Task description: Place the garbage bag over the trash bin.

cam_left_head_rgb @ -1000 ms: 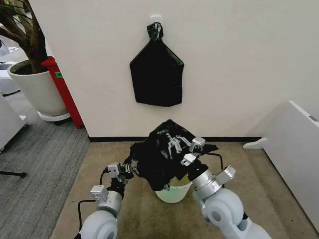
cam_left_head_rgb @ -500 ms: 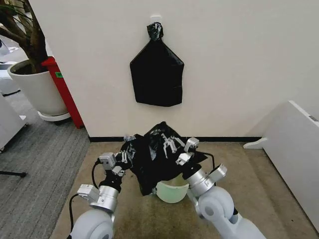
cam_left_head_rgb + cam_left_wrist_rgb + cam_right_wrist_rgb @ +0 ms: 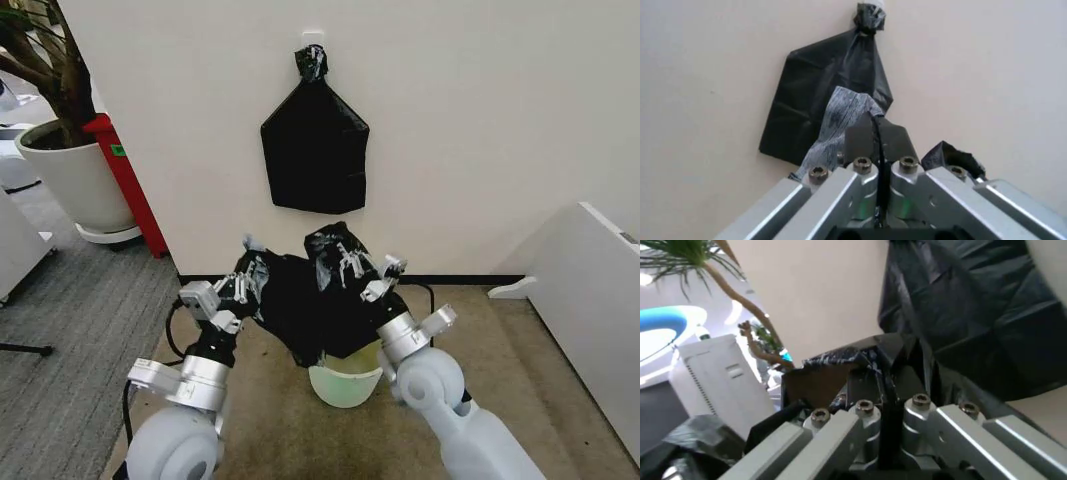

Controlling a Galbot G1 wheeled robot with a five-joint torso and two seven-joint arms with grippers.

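The garbage bag (image 3: 310, 305), black and crinkled, hangs stretched between my two grippers, in front of the wall. My left gripper (image 3: 248, 277) is shut on its left edge, and the left wrist view shows a strip of the bag (image 3: 843, 112) pinched between the fingers (image 3: 860, 137). My right gripper (image 3: 348, 268) is shut on the bag's upper right edge, with the plastic (image 3: 840, 357) caught at its fingertips (image 3: 870, 377). The trash bin (image 3: 345, 385), cream-white, stands on the floor just below the bag. Only its front rim and wall show.
A flat black bundle (image 3: 315, 150) with a knotted top hangs on the wall above. A large white plant pot (image 3: 75, 185) and a red object (image 3: 125, 175) stand at the left. A white panel (image 3: 590, 290) stands at the right.
The left gripper has risen and the right one has moved toward the wall with the bag. The left gripper has swung outward, spreading the bag wider. More of the bin's front now shows beneath it.
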